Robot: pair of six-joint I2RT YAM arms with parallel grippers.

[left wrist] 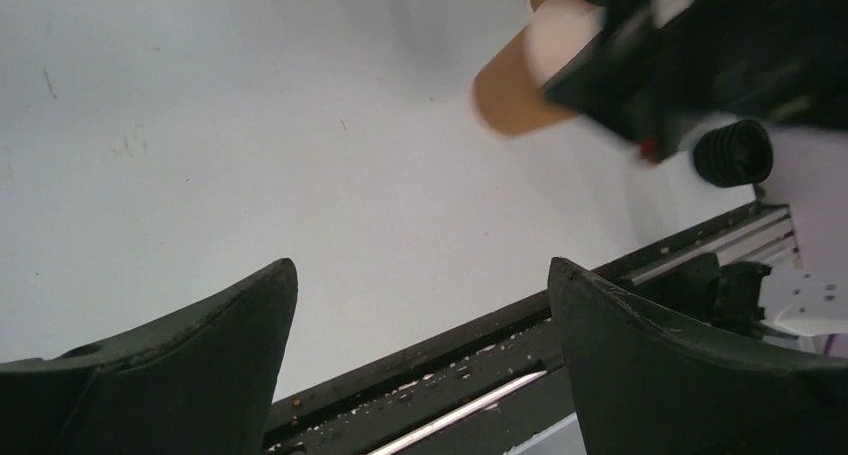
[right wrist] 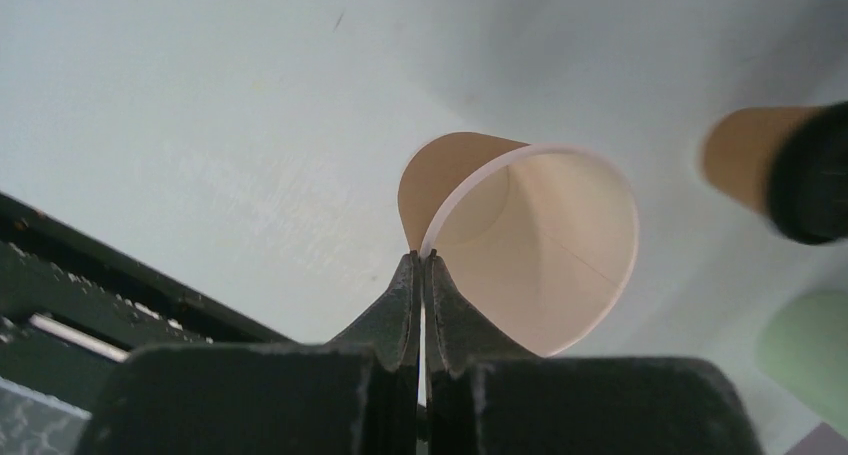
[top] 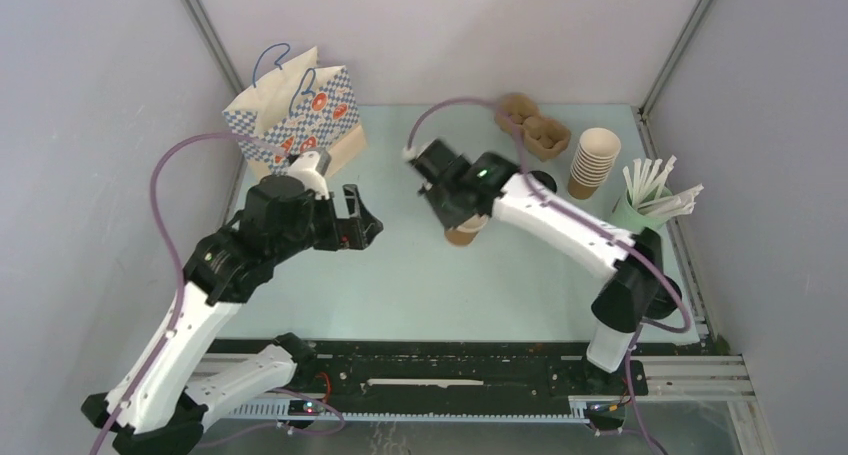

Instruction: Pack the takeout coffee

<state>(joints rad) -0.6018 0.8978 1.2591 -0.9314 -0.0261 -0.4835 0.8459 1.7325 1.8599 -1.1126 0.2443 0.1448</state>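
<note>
Right end effector (right wrist: pixel 421 260) was clamped tight on the rim of a lidless brown cup (right wrist: pixel 540 265), one finger inside the white wall, one outside. The cup was tilted over the middle of the tabletop (top: pixel 420 285); whether it touched down, hard to tell. Off to its right was a second cup (right wrist: pixel 745 160), blurred, wearing a black lid (right wrist: pixel 815 175). Left end effector (left wrist: pixel 420 270) hung wide open, gripping nothing, left of the held cup, with the paper bag (top: pixel 295 110) at far left.
</note>
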